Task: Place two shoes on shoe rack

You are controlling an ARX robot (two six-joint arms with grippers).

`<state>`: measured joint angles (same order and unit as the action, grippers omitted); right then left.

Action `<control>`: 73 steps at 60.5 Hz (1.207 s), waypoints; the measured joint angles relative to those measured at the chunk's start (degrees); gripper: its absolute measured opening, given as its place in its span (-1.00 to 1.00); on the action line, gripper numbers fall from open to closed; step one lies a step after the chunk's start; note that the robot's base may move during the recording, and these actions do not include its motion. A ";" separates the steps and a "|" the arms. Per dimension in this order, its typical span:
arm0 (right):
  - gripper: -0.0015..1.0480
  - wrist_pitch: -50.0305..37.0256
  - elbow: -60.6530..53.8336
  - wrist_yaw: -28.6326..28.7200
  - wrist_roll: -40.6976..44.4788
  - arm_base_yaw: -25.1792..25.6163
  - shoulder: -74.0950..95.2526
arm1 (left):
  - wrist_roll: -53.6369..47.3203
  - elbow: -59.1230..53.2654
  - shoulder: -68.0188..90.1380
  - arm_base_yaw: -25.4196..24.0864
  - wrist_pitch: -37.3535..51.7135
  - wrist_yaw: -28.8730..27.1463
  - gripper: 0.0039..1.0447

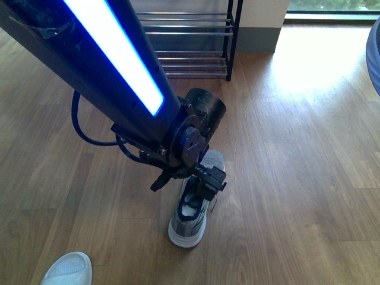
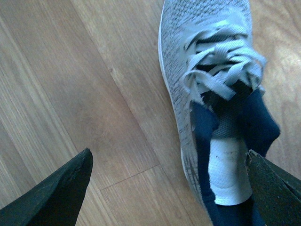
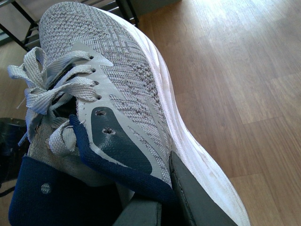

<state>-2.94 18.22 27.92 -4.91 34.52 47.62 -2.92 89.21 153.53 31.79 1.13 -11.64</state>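
Observation:
One grey knit shoe (image 1: 191, 217) with a white sole lies on the wooden floor, toe pointing toward the shoe rack (image 1: 190, 35) at the back. My left gripper (image 1: 199, 185) hangs just above its collar. In the left wrist view this shoe (image 2: 207, 70) lies in the right half of the frame. The left gripper (image 2: 169, 188) is open, one finger (image 2: 56, 193) over bare floor and the other (image 2: 275, 188) past the navy collar. My right gripper (image 3: 162, 202) is shut on the other shoe (image 3: 117, 94), one finger (image 3: 195, 200) pressed against its outer side by the collar.
The floor (image 1: 297, 178) is wood planks, sunlit at the back right. A white rounded toe-like object (image 1: 68, 267) sits at the lower left edge. A bluish rounded shape (image 1: 375, 53) cuts in at the right edge. Black rack bars (image 3: 21, 33) show behind the held shoe.

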 joint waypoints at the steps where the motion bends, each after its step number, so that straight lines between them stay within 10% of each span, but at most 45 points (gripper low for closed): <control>1: -0.97 0.00 0.00 0.00 0.00 0.00 0.00 | 0.02 0.00 0.11 -0.07 0.00 0.00 0.83; 54: -0.97 0.00 0.00 0.00 0.00 0.00 0.00 | 1.22 14.36 14.23 0.68 -6.97 -0.35 0.80; 73: -0.97 0.00 0.00 0.00 0.00 0.00 0.00 | 1.81 12.85 14.36 0.90 -6.12 -1.49 -0.27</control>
<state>-2.94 18.22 27.92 -4.91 34.52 47.62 -1.10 102.06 167.89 32.69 -4.99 -13.13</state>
